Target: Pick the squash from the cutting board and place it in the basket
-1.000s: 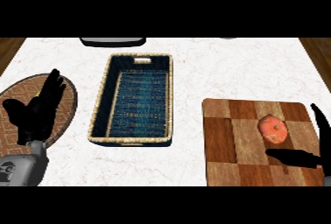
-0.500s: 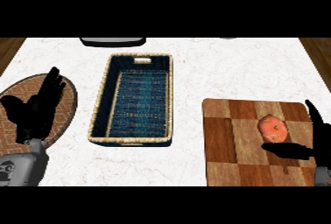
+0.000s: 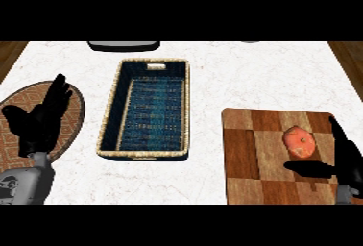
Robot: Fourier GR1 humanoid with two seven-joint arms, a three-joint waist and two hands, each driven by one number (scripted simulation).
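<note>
- Head view, nearest the lower edge: the right hand (image 3: 340, 161) stands over the right part of the cutting board (image 3: 251, 158), fingers straight and pointing up the frame, thumb spread out to the left. It holds nothing.
- Change over the last second: the right hand has shifted slightly to the left, in toward the squash, so the thumb now lies just below the squash (image 3: 300, 141) and the fingers run along its right side. No contact is visible.
- The squash lies flat on the cutting board, in its upper right part, where it lay in the earlier frames.
- Meaning for the task: the hand is bracketing the squash, so this appears to be the pre-grasp approach. Closing, lifting and transfer are not yet done.
- At the left, the left hand (image 3: 39, 120) rests open, fingers straight and up, over the round mat (image 3: 71, 125). It has not moved and holds nothing.
- Mid-frame: the basket (image 3: 110, 117) sits well apart from the cutting board, to its left, unmoved.
- Far edge: a dark object (image 3: 124, 45) is partly in view.
</note>
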